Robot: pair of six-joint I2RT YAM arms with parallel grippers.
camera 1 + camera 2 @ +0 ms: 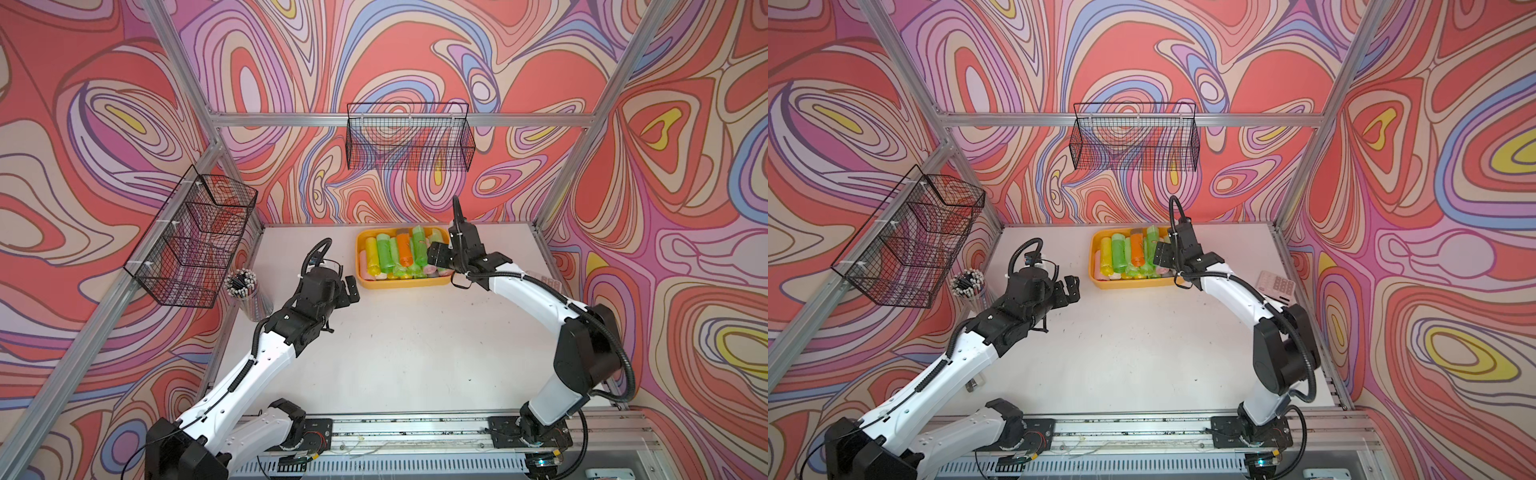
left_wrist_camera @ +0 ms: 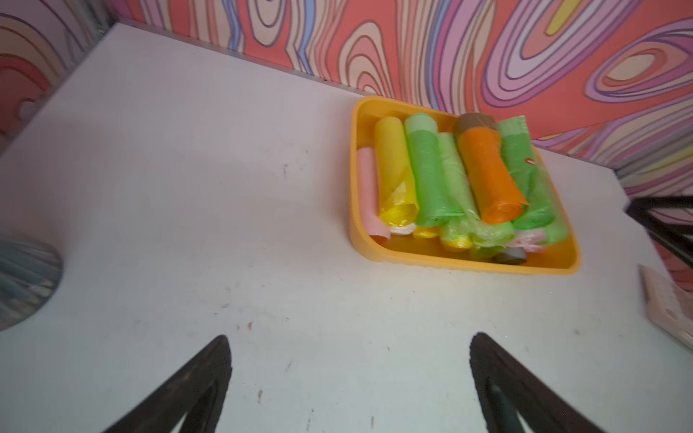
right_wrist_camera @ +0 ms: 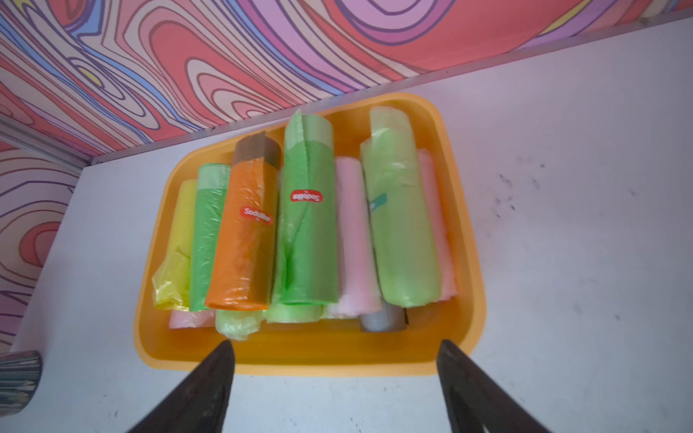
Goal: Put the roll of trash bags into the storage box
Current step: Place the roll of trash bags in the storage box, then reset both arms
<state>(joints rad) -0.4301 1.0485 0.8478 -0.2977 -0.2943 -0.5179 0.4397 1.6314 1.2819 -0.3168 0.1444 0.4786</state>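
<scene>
Right wrist view | right gripper jaws wide apart, gripping nothing, over storage box rim | rolls of trash bags lie inside the box | left gripper fully spread, empty, above table

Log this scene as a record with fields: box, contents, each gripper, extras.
box: orange-yellow storage box at the far edge of the table
contents: rolls of trash bags lying side by side in layers; orange roll and a green roll on top
left gripper: open, empty, above the table beside the box
right gripper: open, empty, over the box
extras: cup of pencils, calculator, two wire baskets on the walls
</scene>
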